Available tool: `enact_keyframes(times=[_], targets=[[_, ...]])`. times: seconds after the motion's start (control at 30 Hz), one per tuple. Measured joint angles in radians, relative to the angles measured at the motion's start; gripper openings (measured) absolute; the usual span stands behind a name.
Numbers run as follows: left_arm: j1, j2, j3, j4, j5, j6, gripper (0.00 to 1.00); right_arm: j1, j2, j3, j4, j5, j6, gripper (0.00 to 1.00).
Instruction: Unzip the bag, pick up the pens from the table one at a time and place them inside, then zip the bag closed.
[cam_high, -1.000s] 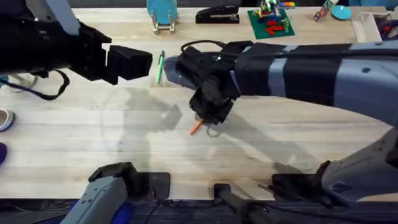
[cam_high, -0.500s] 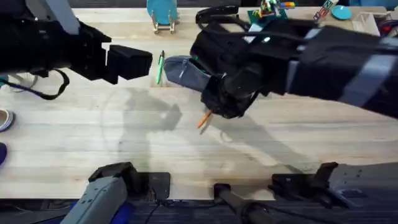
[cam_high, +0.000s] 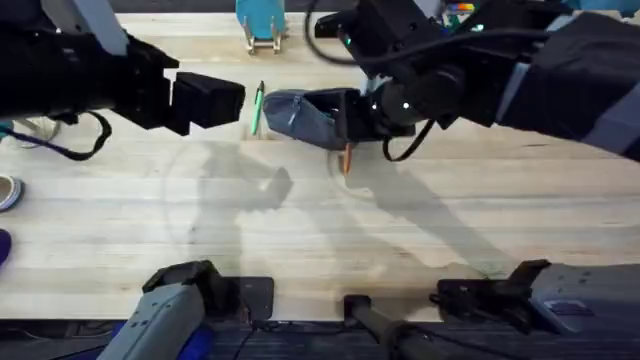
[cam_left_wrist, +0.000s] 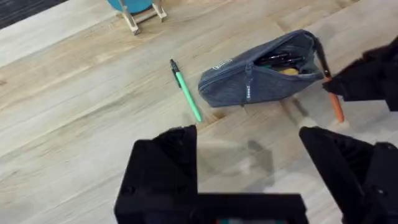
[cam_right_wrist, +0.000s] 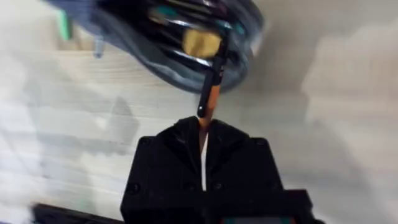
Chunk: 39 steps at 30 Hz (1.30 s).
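One bag (cam_high: 305, 115) lies unzipped at upper centre of the table (cam_high: 300, 250), mouth open for loading. The right gripper (cam_right_wrist: 204, 134) pinches the orange pen (cam_high: 347, 157) beside that opening. The left gripper (cam_left_wrist: 249, 140) hovers spread, idle. The green pen (cam_left_wrist: 185, 95) waits left of the bag.

I work in a lab-like workroom: my pale plank table (cam_high: 300, 250) carries a black stapler (cam_high: 330, 22), with toy bricks (cam_high: 455, 10) right of it.
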Motion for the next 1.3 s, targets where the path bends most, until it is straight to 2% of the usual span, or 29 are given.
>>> enact_keyframes(times=[0.33,0.6,0.77,0.87,1.3], targets=[[0.0,0.0,0.0,0.0,0.0,0.0,0.995,-0.029,0.0,0.0,0.079,0.007,-0.746,0.031],[0.0,0.0,0.0,0.0,0.0,0.0,0.995,-0.085,0.0,0.0,0.186,0.017,-1.163,0.031],[0.0,0.0,0.0,0.0,0.0,0.0,0.995,-0.119,0.0,0.0,0.229,0.008,-1.304,0.031],[0.0,0.0,0.0,0.0,0.0,0.0,0.995,-0.142,0.0,0.0,0.229,-0.045,-1.355,0.031],[0.0,0.0,0.0,0.0,-0.002,0.0,0.995,-0.165,0.019,0.0,0.162,-0.192,-1.469,0.032]])
